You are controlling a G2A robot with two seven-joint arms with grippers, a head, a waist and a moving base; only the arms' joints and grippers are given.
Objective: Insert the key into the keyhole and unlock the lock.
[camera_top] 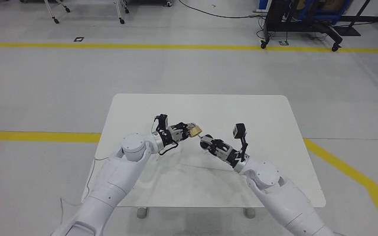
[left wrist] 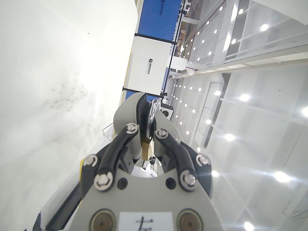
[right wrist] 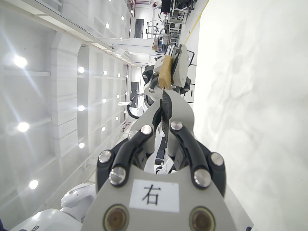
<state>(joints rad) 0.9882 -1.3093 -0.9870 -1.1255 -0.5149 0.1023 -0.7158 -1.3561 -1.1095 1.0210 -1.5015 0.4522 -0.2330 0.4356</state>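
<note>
one brass lock [right wrist: 166,73] sits clamped in the left gripper [left wrist: 147,114] above the one table [camera_top: 260,118]. the right gripper [right wrist: 166,106] pinches one key [right wrist: 164,95], its tip at the lock's end face.

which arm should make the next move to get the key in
Right. The right gripper is shut on the key, whose tip meets the end of the lock; it likely just needs to push in and turn. The left gripper is shut on the lock, steadying it.
</note>
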